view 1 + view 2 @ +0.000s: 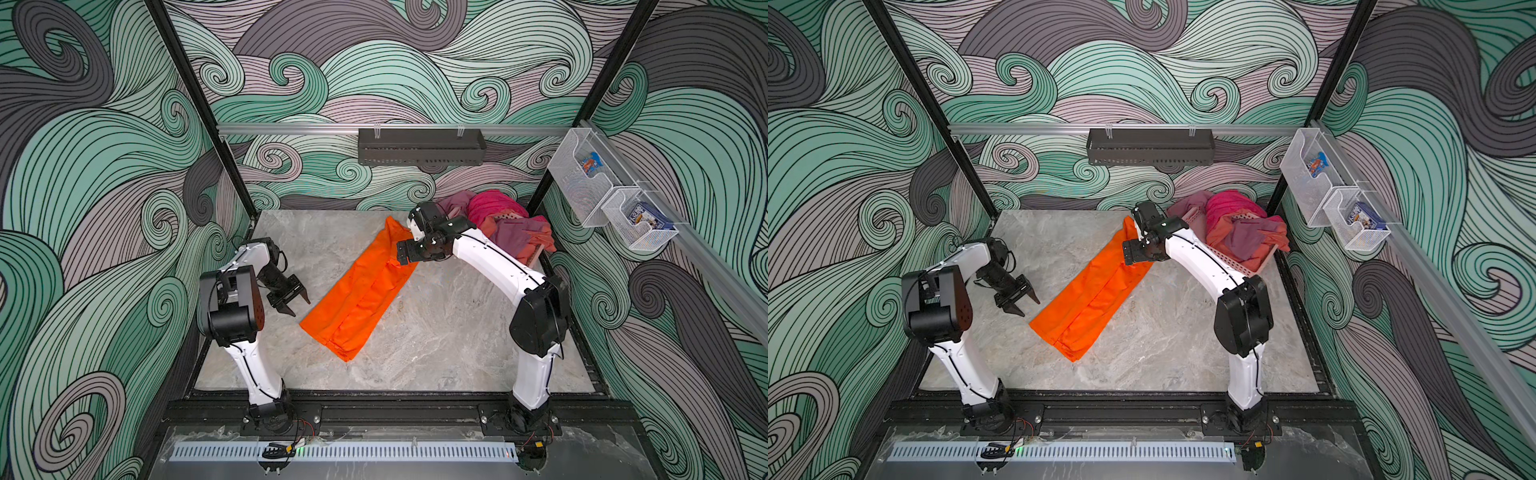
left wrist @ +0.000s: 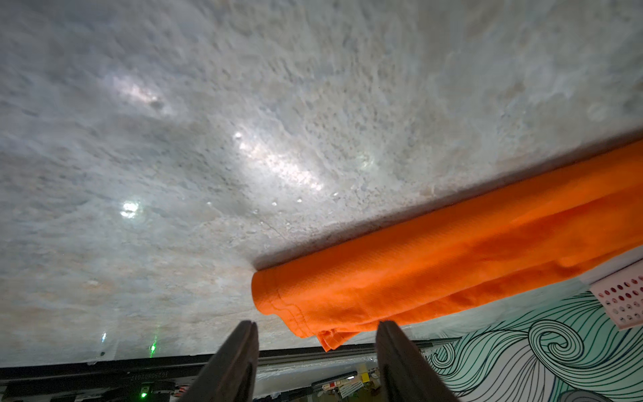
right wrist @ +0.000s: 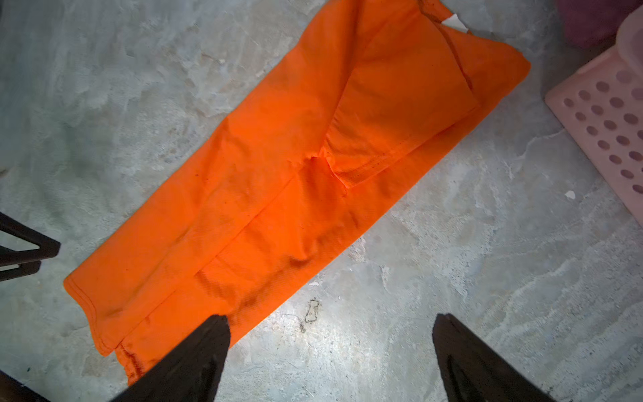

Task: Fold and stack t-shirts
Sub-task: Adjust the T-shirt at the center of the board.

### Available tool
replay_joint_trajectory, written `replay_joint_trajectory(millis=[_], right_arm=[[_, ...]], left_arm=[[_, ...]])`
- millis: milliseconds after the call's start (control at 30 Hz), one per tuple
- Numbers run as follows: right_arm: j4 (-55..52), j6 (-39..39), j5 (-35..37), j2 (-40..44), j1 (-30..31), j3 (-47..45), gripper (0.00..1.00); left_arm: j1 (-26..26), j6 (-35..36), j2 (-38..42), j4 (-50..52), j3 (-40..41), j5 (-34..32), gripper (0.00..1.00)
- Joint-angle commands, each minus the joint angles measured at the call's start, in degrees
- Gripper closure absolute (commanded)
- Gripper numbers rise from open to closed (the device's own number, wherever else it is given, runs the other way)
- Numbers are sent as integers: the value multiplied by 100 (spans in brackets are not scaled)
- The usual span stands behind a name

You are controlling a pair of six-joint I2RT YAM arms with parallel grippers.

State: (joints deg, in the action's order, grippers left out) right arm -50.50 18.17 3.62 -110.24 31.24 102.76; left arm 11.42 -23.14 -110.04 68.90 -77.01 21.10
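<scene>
An orange t-shirt (image 1: 361, 286) (image 1: 1090, 299) lies on the marble table, folded lengthwise into a long strip that runs diagonally from the back middle to the front. Its white neck label (image 3: 454, 22) shows at the far end. My left gripper (image 1: 300, 307) (image 1: 1030, 308) hovers just left of the strip's near end, open and holding nothing. In the left wrist view the hem corner of the t-shirt (image 2: 435, 271) lies just beyond the left gripper (image 2: 316, 325). My right gripper (image 1: 403, 252) (image 3: 331, 317) hangs open over the strip's far half, above the t-shirt (image 3: 278, 191).
A pink perforated basket (image 1: 1233, 259) (image 3: 605, 121) stands at the back right, heaped with pink, magenta and mauve clothes (image 1: 507, 224). A dark shelf (image 1: 419, 145) hangs on the back wall. Two wire bins (image 1: 598, 195) hang on the right wall.
</scene>
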Motion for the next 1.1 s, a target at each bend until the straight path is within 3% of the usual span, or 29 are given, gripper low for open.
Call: replay_joint_trajectory(millis=[0, 300, 433, 500, 633, 800, 967, 1067], right_arm=[[-47, -60, 183, 490, 9, -46, 4], [-45, 99, 218, 882, 9, -484, 4], [-45, 99, 282, 1062, 8, -673, 4], [-47, 107, 297, 1154, 6, -770, 4], [-43, 133, 297, 1283, 7, -944, 4], [-66, 177, 282, 1408, 9, -1106, 4], [-80, 162, 254, 1418, 9, -1129, 4], [-110, 110, 253, 1404, 11, -1039, 4]], left_arm=[[-61, 105, -45, -29, 130, 41, 37], [-223, 204, -47, -132, 453, 46, 39], [-284, 244, -121, -201, 468, 67, 64], [-289, 258, -173, -222, 460, 69, 71], [-290, 301, -255, -218, 409, 61, 67], [-292, 435, -170, 19, 229, 14, 40], [-293, 518, -213, 18, 178, -250, 39], [-295, 498, -455, -36, 265, -291, 44]])
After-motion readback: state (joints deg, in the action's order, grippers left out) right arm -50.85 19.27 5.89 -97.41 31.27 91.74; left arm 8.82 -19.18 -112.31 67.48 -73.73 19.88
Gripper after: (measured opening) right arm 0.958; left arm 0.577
